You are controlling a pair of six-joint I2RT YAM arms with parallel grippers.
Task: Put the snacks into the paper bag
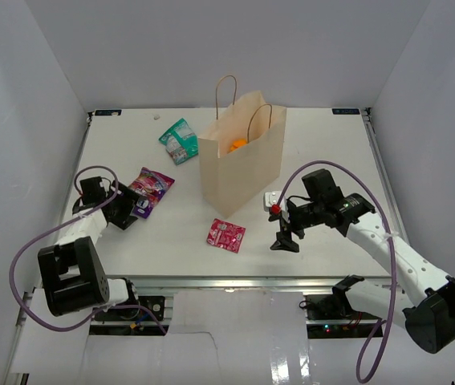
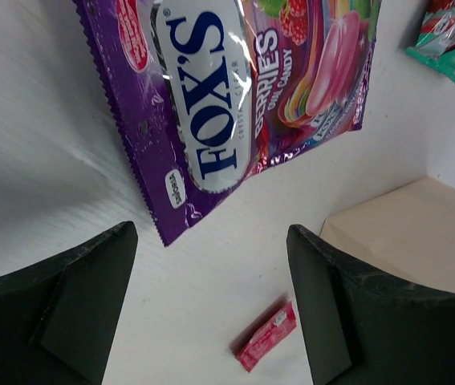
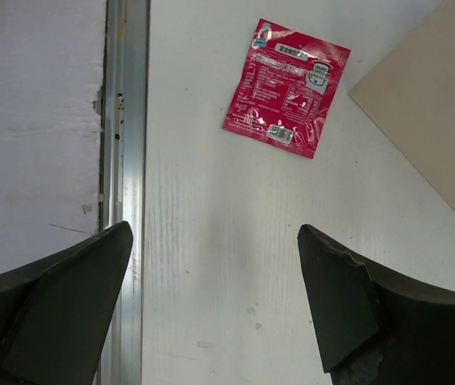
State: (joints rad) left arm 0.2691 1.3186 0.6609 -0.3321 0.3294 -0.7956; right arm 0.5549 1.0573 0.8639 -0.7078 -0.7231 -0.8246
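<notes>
Plainly, the left fingers (image 1: 131, 212) stand wide with nothing between them, low over the desk (image 1: 331, 160). The purple packet (image 2: 235, 104) lies flat just ahead of their tips, its serrated corner nearest the gap, so this looks like a line-up for a pinch on that corner. Further ahead and to one side lies the teal-green packet (image 1: 180, 140), also flat.

The right fingers (image 1: 285, 242) are likewise spread wide and empty, pointing down. The pink-red packet (image 3: 286, 98) lies flat ahead of them, apart from both tips and well clear of the metal rail (image 3: 123, 160).

Beyond both sets of fingers the paper bag (image 1: 239, 168) stands upright between them, mouth open. The orange-yellow pouch (image 1: 237, 146) shows inside. My reading: one snack bagged, three to go.
</notes>
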